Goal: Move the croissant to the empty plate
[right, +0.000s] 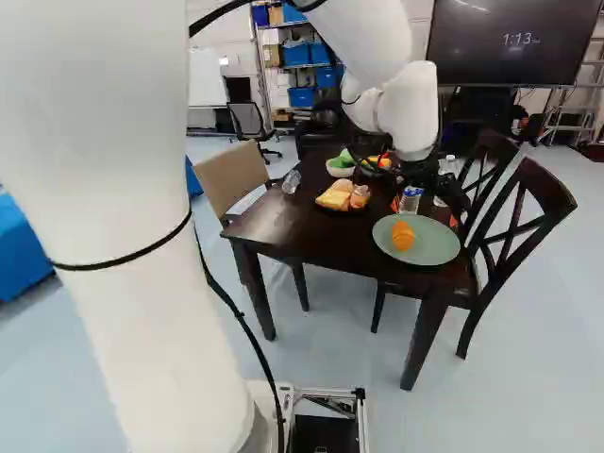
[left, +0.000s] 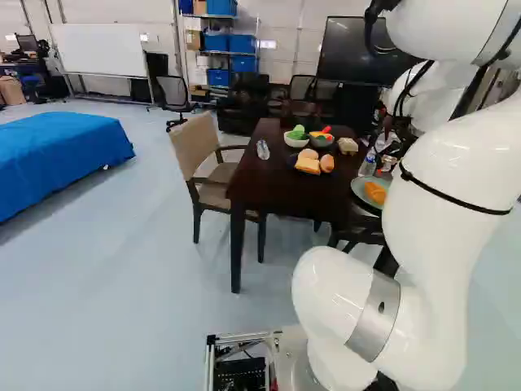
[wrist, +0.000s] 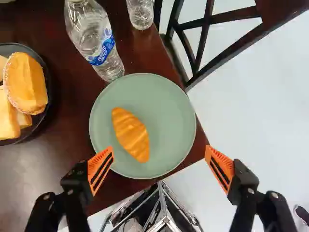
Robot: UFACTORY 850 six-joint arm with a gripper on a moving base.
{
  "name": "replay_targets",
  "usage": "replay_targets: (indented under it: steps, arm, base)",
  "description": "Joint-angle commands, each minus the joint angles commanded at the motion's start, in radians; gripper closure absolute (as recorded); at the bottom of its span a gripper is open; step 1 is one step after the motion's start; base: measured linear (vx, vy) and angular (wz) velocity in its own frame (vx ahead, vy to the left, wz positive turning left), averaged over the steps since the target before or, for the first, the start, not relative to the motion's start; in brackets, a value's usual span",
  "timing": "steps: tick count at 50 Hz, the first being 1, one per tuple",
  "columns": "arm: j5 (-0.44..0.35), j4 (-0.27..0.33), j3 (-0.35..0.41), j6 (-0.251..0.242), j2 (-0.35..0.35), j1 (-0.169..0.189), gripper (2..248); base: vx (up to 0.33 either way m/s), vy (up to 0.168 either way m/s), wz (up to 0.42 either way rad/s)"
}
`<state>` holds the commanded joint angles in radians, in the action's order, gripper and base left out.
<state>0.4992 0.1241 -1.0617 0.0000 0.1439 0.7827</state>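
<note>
Over the table's near right part in the right base view is my gripper (right: pixel 424 209), partly lost against the dark tabletop. In the wrist view my gripper (wrist: pixel 158 152) stands wide open, nothing between its orange pads. The orange-brown croissant (wrist: pixel 130 134) lies on the pale green plate (wrist: pixel 169 106), a little ahead of the gripper and nearer one finger. That same green plate (right: pixel 436 243) sits by the table's corner in the right base view. A dark plate (wrist: pixel 47 79) carrying bread lies further along the table.
A water bottle (wrist: pixel 99 46) stands against or very near the green plate, with a second bottle (wrist: pixel 140 13) beyond. Two bowls (left: pixel 295 140) of toy food stand at the table's (left: pixel 260 179) far side. Chairs (right: pixel 524 222) flank the table; a beige chair (left: pixel 195 147) is opposite.
</note>
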Motion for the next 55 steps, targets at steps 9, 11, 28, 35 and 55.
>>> replay_targets:
  steps: [9,11,28,35,55]
  arm:
    - [0.0,0.0,0.038,0.0,-0.034,0.02,3]
    - [0.0,0.0,0.047,0.0,-0.043,0.024,3]
    - [0.0,0.0,0.136,0.0,-0.126,0.032,3]
    - [0.0,0.0,0.169,0.0,-0.159,0.02,3]
    - [0.0,0.0,0.225,0.0,-0.216,-0.053,3]
  base:
    - [0.0,0.0,0.0]
    - [0.0,0.0,0.0]
    - [0.0,0.0,0.0]
    - [0.0,0.0,0.0]
    - [0.0,0.0,0.0]
